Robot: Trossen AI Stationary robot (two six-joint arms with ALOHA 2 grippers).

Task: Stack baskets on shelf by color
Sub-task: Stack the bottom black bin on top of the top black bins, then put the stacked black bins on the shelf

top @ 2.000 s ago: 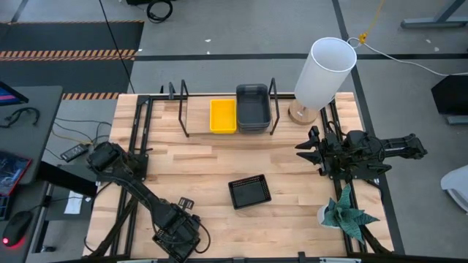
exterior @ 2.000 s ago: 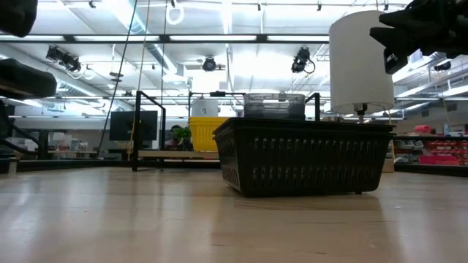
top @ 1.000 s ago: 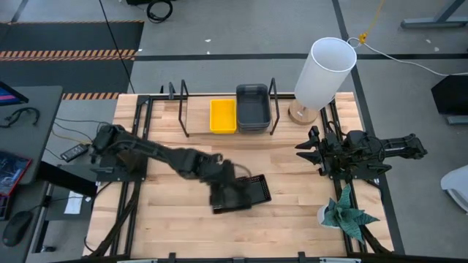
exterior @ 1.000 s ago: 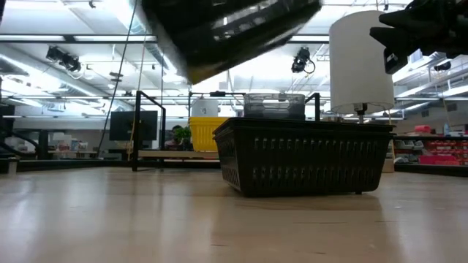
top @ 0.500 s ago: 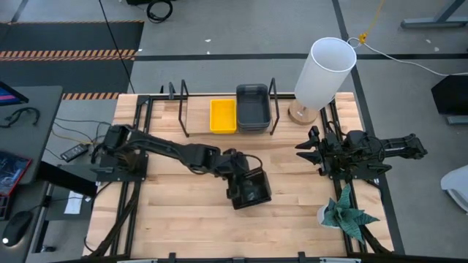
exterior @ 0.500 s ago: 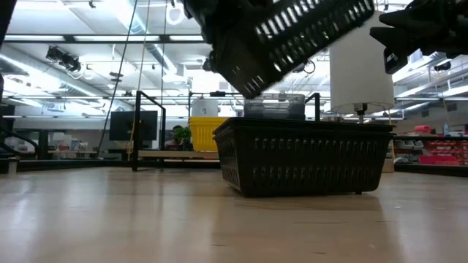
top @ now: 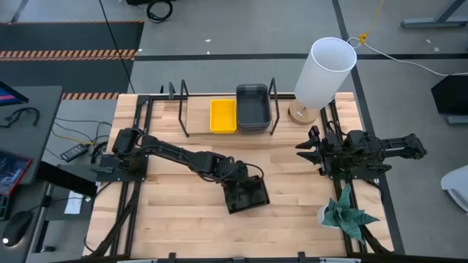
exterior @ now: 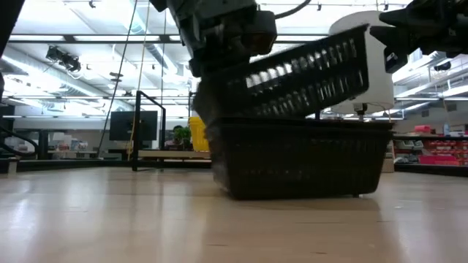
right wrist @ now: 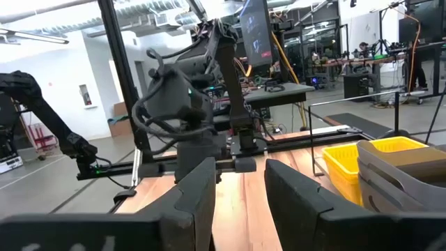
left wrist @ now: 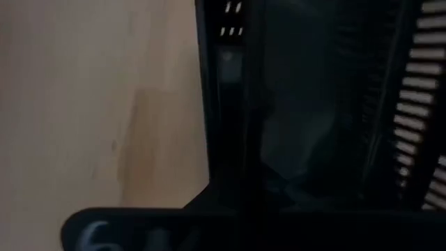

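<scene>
In the low view, the tilted black mesh basket [exterior: 292, 73] hides most of the shelf [exterior: 157, 153], the yellow basket [exterior: 197, 131] and part of the white cylinder [exterior: 380, 80]. The left hand [top: 232, 191] itself is buried against the basket; its wrist view is dim but shows the basket's slots and the table.

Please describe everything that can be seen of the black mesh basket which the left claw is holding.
The held basket is a small rectangular bin of black plastic, as it looks, with slotted grid-like walls. The left claw is shut on its edge at one end. It hangs tilted, the gripped end low and the far end raised, directly over a second black basket that stands on the table. Its low end seems to meet that basket's rim. It is not yet nested.
</scene>
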